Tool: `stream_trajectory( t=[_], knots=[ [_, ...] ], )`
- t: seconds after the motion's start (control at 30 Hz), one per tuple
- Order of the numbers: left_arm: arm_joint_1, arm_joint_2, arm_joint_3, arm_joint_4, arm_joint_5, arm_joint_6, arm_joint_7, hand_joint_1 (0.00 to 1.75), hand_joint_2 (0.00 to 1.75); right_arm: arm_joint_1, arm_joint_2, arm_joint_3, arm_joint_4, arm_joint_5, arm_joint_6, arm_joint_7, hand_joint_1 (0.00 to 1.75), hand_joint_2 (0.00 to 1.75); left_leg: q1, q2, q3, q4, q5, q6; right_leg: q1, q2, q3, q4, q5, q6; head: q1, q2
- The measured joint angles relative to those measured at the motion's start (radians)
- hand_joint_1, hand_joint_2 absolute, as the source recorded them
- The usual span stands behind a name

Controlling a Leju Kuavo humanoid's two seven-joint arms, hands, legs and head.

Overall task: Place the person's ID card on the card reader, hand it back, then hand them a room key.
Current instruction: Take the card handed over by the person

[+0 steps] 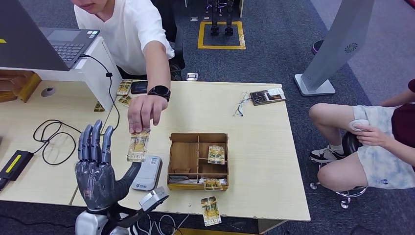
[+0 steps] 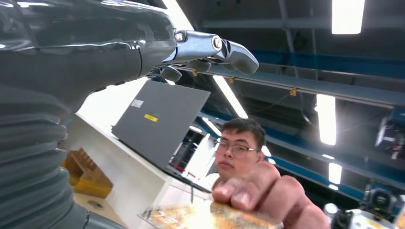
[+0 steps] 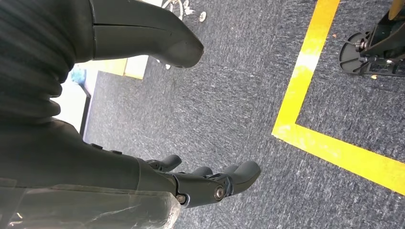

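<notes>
Two robot hands are counted: the left hand (image 1: 95,169) and the right hand (image 3: 210,183). Two people are seen, one in a white shirt (image 1: 125,29) and one seated (image 1: 377,142). One card reader (image 1: 147,173), one wooden tray (image 1: 197,160), one laptop (image 1: 44,36) and one desk (image 1: 254,147) are counted. One card (image 1: 138,145) is held by the person; one card (image 1: 210,211) is counted near the desk edge.

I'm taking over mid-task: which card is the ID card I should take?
Start at the wooden compartment box in the middle of the table. Left of it lies the grey card reader. The ID card hangs just above the reader, the one card pinched in the person's hand, beside the raised left hand.
</notes>
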Motion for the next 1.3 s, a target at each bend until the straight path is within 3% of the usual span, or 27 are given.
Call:
stream_trajectory(
  t=[0.2,0.3,0.33,0.43,0.47,0.6,0.67,0.87,0.93,1.3],
  knots=[
    [-0.017,0.002,0.0,0.016,-0.112,0.0,0.098,0.0,1.75,-0.002,-0.003,0.012,0.001,0.0,0.004,0.003,0.0,1.75,0.0,0.0,0.0,0.0,0.0,0.0,0.0,0.0,0.0,0.0,0.0,0.0,0.0,0.0],
    [-0.047,0.012,-0.001,0.037,-0.149,0.0,0.194,0.0,1.75,-0.003,-0.005,0.014,0.002,0.0,0.009,0.003,0.0,1.75,0.0,0.0,0.0,0.0,0.0,0.0,0.0,0.0,0.0,0.0,0.0,0.0,0.0,0.0],
    [-0.06,0.017,-0.002,0.045,-0.153,0.0,0.228,0.33,1.75,-0.003,-0.006,0.015,0.003,0.0,0.01,0.003,0.0,1.75,0.0,0.0,0.0,0.0,0.0,0.0,0.0,0.0,0.0,0.0,0.0,0.0,0.0,0.0],
    [-0.092,0.035,-0.009,0.069,-0.154,0.0,0.302,1.64,1.75,-0.003,-0.009,0.018,0.004,0.0,0.01,0.003,0.0,1.75,0.0,0.0,0.0,0.0,0.0,0.0,0.0,0.0,0.0,0.0,0.0,0.0,0.0,0.0],
    [-0.099,0.042,-0.015,0.076,-0.154,0.0,0.322,1.75,1.75,-0.003,-0.01,0.019,0.004,0.0,0.011,0.003,0.0,1.75,0.0,0.0,0.0,0.0,0.0,0.0,0.0,0.0,0.0,0.0,0.0,0.0,0.0,0.0],
    [-0.12,0.057,-0.044,0.098,-0.153,0.0,0.385,1.75,1.75,-0.003,-0.011,0.021,0.005,0.0,0.011,0.003,0.0,1.75,0.0,0.0,0.0,0.0,0.0,0.0,0.0,0.0,0.0,0.0,0.0,0.0,0.0,0.0],
    [-0.124,0.057,-0.06,0.103,-0.141,0.0,0.375,1.75,1.75,-0.003,-0.011,0.021,0.005,0.0,0.011,0.002,0.0,1.75,0.0,0.0,-0.001,0.0,0.0,0.0,0.0,0.0,0.0,0.0,0.0,0.0,0.0,0.0],
    [-0.123,0.012,-0.046,0.106,-0.015,0.0,0.116,1.75,1.75,-0.003,-0.011,0.027,0.005,0.0,0.01,-0.001,0.0,1.75,0.0,0.0,-0.001,0.0,0.0,0.0,0.0,0.0,0.0,0.0,0.0,0.0,0.002,0.0],
    [-0.12,0.009,-0.027,0.109,0.016,0.0,0.068,1.75,1.75,-0.002,-0.011,0.028,0.006,0.0,0.01,-0.001,0.0,1.75,0.0,0.0,-0.001,0.0,0.0,0.0,0.0,0.0,-0.001,0.0,0.0,0.0,0.002,0.0],
    [-0.116,0.005,0.016,0.112,0.08,0.0,0.026,1.75,1.75,-0.001,-0.011,0.028,0.006,0.0,0.01,-0.002,0.0,1.75,0.0,0.0,-0.001,0.0,0.0,0.0,0.0,0.0,-0.001,0.0,0.0,0.0,0.002,0.0]
  ],
)
